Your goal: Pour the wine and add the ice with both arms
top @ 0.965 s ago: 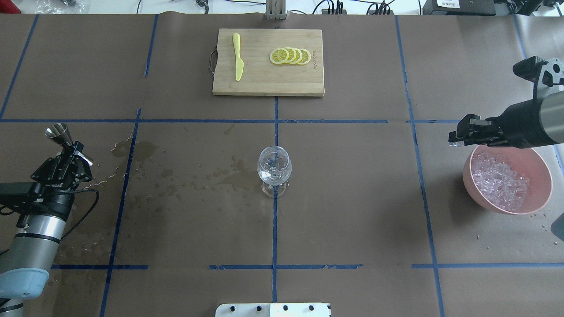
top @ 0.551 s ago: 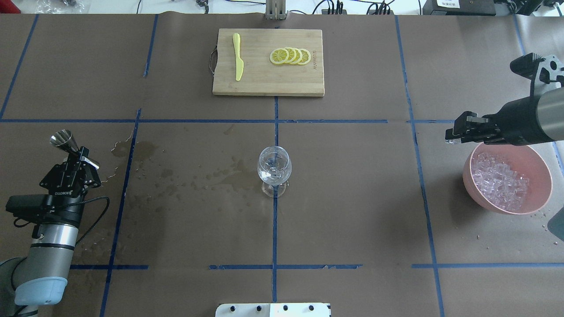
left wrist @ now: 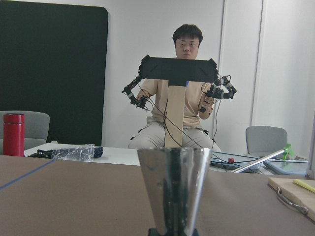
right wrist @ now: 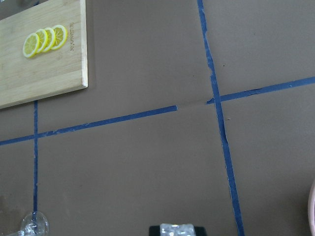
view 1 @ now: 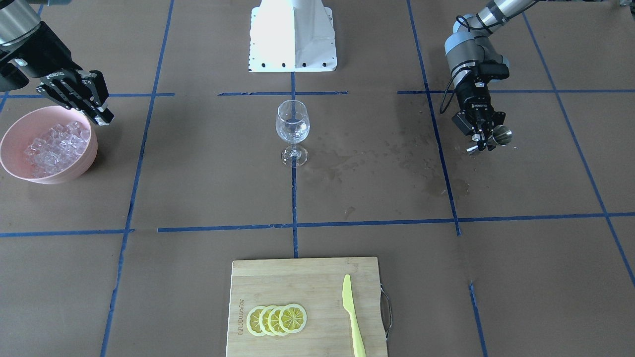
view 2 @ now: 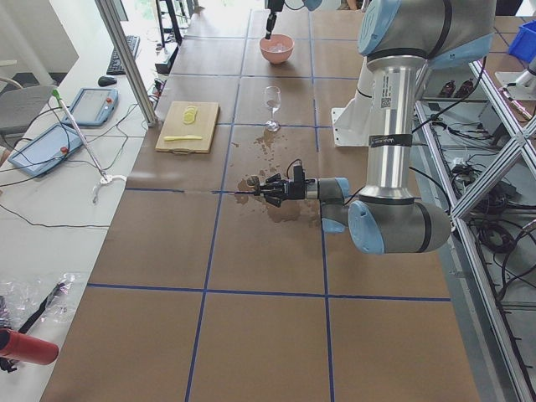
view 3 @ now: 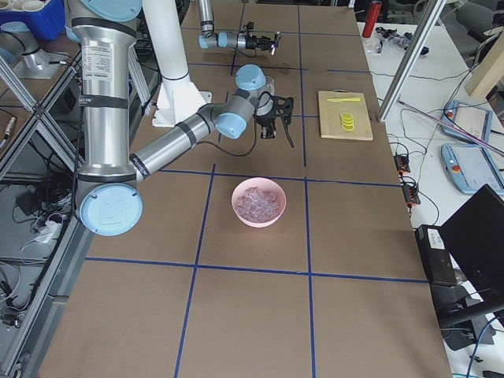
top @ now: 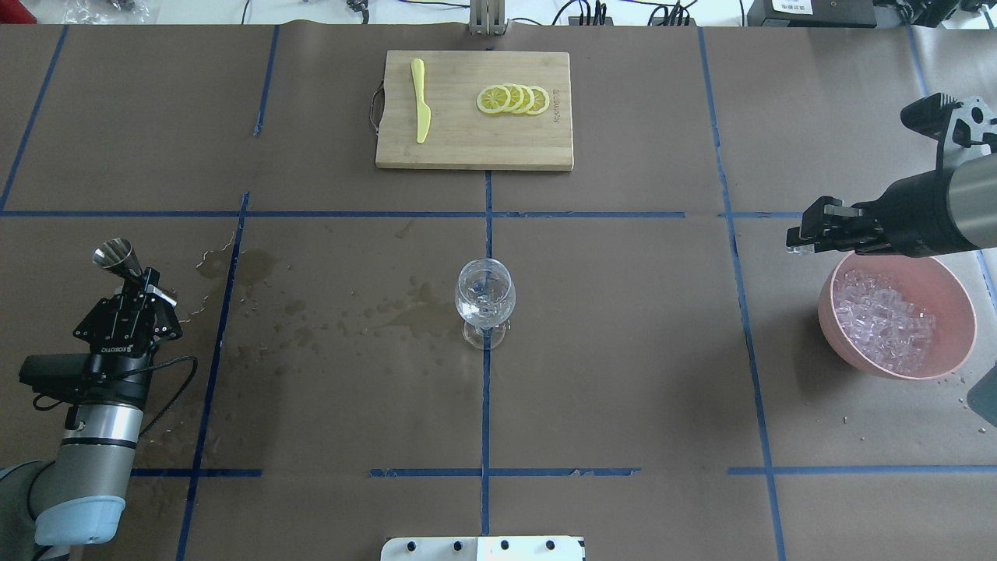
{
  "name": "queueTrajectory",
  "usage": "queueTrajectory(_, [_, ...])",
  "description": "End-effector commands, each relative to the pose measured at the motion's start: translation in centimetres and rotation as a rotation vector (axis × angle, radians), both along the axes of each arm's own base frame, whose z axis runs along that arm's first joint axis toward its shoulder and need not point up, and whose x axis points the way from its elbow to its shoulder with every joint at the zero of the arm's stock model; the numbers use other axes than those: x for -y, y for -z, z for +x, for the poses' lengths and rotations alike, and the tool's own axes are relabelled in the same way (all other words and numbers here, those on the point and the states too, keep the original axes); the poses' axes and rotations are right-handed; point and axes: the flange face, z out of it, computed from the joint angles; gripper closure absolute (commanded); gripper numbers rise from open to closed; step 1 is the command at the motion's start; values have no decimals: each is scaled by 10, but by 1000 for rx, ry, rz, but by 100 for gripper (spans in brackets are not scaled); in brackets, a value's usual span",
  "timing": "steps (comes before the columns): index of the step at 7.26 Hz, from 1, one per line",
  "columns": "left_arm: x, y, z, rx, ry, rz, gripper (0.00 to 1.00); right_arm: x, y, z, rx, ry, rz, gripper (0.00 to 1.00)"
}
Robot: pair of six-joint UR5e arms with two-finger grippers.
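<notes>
L gripper (top: 146,282) sits near-left over the table, fingers clamped on a steel jigger (top: 117,257); in the L wrist view its cone stands wide end up. R gripper (top: 796,238) is at far right, raised, fingers pinched on one ice cube (right wrist: 178,229), tip just off the far-left rim of the pink bowl (top: 954,300). The other ice (top: 880,319) is heaped in the bowl. Wine glass (top: 484,296) stands upright mid-table on a blue tape line (top: 485,405), well apart from both grippers. Sth clear glints in its cup — liquid or cubes, can't tell. Wet blotches (top: 350,308) mark the brown paper btw glass and L gripper. Far centre: cutting board (top: 467,144) w/ yellow knife (top: 420,101) on its left, lemon slices (top: 514,99) overlapped on its right. A person (left wrist: 184,103) sits beyond the table — L wrist view only.
</notes>
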Motion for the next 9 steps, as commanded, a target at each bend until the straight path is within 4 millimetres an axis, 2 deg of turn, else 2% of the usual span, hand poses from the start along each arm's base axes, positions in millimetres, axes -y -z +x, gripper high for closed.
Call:
queueTrajectory(1, [0,-1,1,11,-1,-1,100,0,0,0,0,0,-1,100])
queueTrajectory(9, [-1,-2,5,20,-38,-13,100,0,-1,0,-1,1,-2,100])
